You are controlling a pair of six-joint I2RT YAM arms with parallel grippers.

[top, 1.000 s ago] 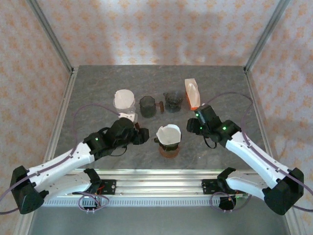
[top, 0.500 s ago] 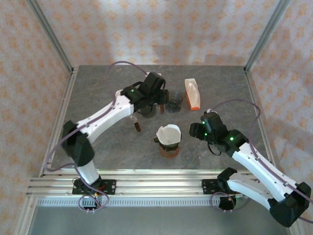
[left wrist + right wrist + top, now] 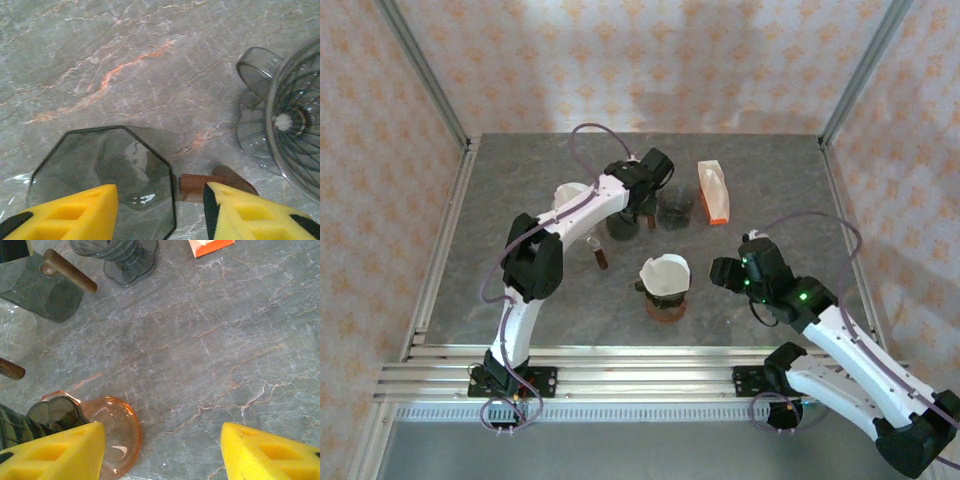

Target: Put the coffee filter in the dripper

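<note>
Grey marble surface (image 3: 790, 170) with orange veins, boxed in by peach patterned walls (image 3: 620, 60). Aluminium posts (image 3: 424, 75) stand at the back corners, and a slotted rail (image 3: 640, 368) runs along the bottom of the top view. The coffee filter (image 3: 665, 271) is white, mouth up, and sits in the dripper (image 3: 644, 289) on an amber glass base (image 3: 665, 308), just below the centre of the frame. My left arm is stretched to upper centre. My left claw (image 3: 159, 200) has its fingers apart over a smoky octagonal cup (image 3: 105, 175); one finger overlaps the rim and the other is past its brown handle (image 3: 197, 184). I can't tell if there's contact. A ribbed glass dripper (image 3: 300, 125) sits at the right edge of that wrist view, just beside the cup. A clear carafe (image 3: 570, 200) is left of the cup and an orange box (image 3: 713, 190) is upper right of centre. My right claw (image 3: 162, 445) is wide apart with nothing between the fingers, hanging over bare marble just right of the filter. The amber base is at the lower left of its wrist view.
</note>
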